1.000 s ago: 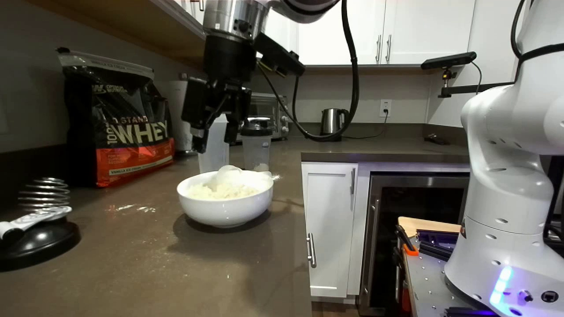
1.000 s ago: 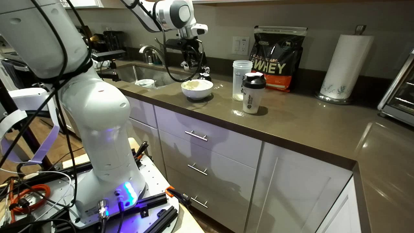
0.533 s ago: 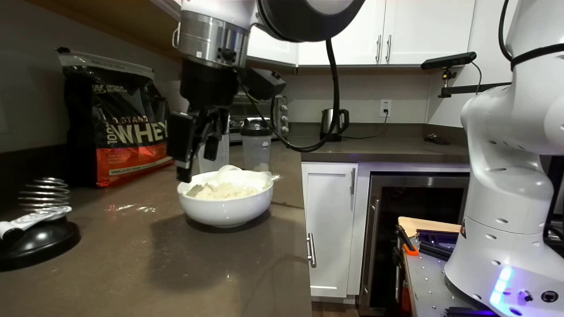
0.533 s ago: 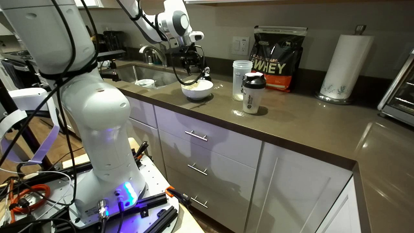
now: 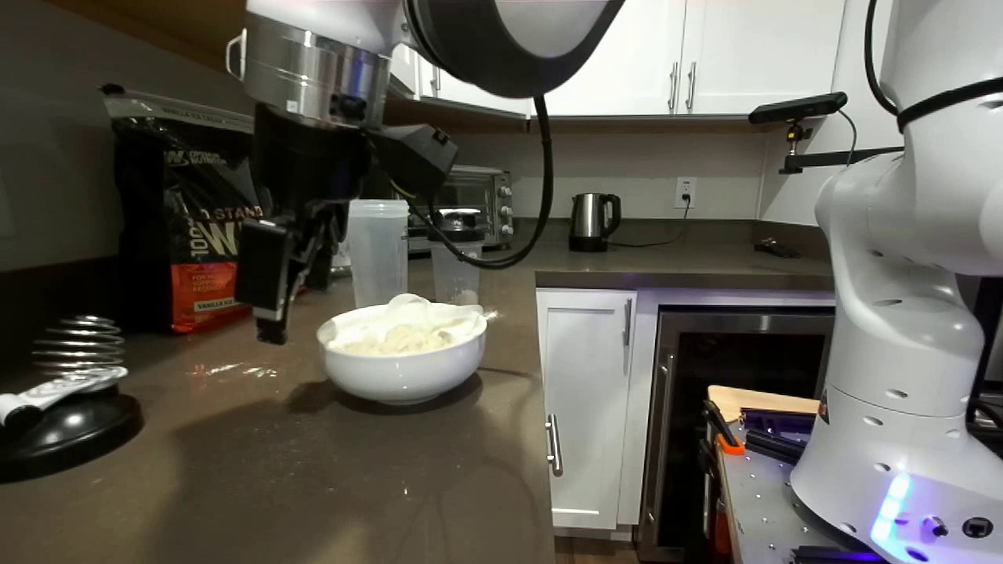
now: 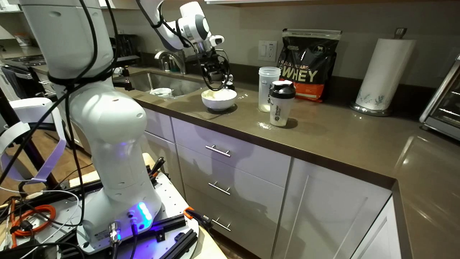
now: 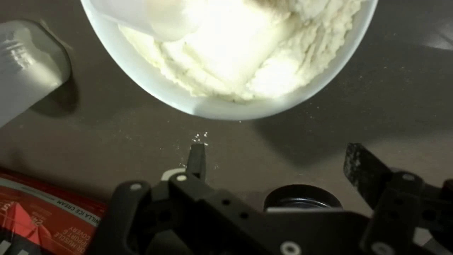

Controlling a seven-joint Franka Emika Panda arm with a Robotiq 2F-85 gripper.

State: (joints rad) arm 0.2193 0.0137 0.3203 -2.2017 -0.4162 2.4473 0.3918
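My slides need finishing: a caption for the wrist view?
Open, empty gripper over the counter beside a white bowl of pale powder, bag lower left.

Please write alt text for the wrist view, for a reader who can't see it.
Open black jaws, holding nothing, show at the bottom over a brown countertop; a round white bowl with pale, crumbly contents is cut off by the top edge. A translucent plastic container is at left, a shiny red-and-black bag at lower left.

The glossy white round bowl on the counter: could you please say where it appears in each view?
In an exterior view: bowl, below-left of centre.
In an exterior view: bowl, just above centre.
Wrist view: bowl, top centre, cropped.
Shared landmark: shiny black-and-orange WHEY bag.
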